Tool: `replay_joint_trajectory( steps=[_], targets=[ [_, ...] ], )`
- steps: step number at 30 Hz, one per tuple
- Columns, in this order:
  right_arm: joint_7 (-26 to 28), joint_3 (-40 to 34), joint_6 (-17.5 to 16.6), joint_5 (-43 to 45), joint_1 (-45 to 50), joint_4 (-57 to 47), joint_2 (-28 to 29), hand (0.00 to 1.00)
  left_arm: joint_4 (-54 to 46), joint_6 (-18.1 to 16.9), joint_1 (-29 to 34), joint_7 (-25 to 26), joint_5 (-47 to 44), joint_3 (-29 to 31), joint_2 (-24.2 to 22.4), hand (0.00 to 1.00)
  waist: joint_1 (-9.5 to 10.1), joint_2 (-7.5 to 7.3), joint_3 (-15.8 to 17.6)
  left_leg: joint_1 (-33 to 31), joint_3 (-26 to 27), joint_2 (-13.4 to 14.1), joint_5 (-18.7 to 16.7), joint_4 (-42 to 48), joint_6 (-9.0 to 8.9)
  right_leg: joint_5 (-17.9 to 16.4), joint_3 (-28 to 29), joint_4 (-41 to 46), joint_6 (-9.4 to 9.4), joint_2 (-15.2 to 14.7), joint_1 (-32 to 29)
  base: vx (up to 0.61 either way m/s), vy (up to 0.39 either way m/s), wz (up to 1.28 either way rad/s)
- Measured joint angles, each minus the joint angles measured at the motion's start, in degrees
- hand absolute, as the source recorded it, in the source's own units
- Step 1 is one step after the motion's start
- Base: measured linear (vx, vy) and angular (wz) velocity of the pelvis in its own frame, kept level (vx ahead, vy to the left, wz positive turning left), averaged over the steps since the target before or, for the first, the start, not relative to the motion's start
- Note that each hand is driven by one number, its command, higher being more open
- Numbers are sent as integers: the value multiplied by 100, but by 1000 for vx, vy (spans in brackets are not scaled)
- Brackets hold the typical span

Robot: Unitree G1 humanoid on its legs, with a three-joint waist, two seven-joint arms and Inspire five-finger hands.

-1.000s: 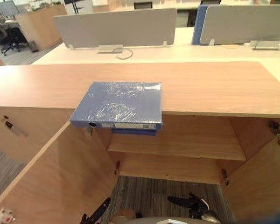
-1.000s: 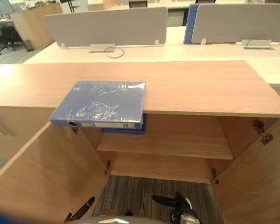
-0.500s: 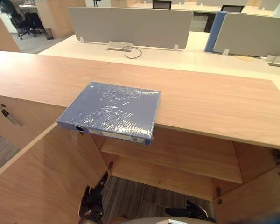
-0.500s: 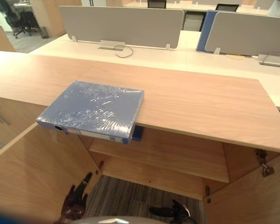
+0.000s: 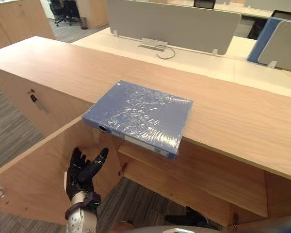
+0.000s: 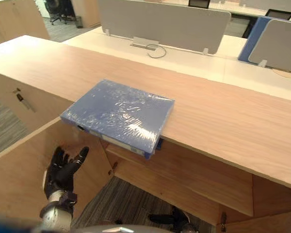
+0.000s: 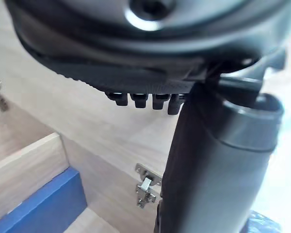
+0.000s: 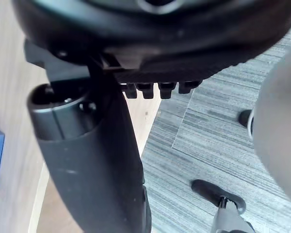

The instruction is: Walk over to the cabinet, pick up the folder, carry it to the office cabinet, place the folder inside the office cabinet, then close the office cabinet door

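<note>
The blue folder (image 5: 140, 114) lies flat on the wooden cabinet top (image 5: 233, 111), sealed in glossy film; its spine end juts out past the front edge, over the open compartment; nothing holds it. Below it, inside, a shelf (image 5: 208, 170) runs across, and a second blue item (image 7: 41, 208) sits on that shelf near a metal hinge (image 7: 145, 187). The left-side door (image 5: 34, 184) stands swung wide open.

The left hand (image 5: 85, 167) hovers in front of that door, below and left of the overhanging spine, fingers spread apart and empty, well short of the folder. The right hand (image 5: 186, 218) hangs low near the carpet; its fingers are spread apart.

The folder to be put away looks already placed inside, with the door still to close, and the risks seem plain enough: bumping the overhanging end from underneath could tip the folder on top (it has no support there) and send it to the floor; the open door is close beside the left hand, so a careless reach upward might knock it.
</note>
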Motion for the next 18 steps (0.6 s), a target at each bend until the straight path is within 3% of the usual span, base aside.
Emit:
replay_joint_trajectory(
  steps=[6,11,13,18],
  targets=[
    [82,86,49,-66,38,-244,297,100,-1198,84,545,137,1467,423,-244,100,31,-11,-10,-75,-80,-57,6,-19,49,-1,-30,-42,-1,-34,12,-87,18,6],
    [106,115,114,-163,103,-319,334,100,-1539,96,565,251,2281,506,-249,100,46,-65,-51,-123,-221,-134,150,-183,58,-1,-159,-123,-1,-73,5,-63,17,17],
    [101,122,125,-168,105,-321,335,100,-1685,96,564,450,2625,576,-250,100,41,-80,-65,-125,-231,-141,184,-214,56,-1,-165,-146,-1,-76,4,-33,24,3],
    [-127,114,125,-423,138,-315,334,100,-2227,94,541,1499,3832,660,-214,100,31,-137,-110,-123,-350,-160,286,-284,52,-1,-285,-146,-1,-74,27,-19,10,12]
  ],
)
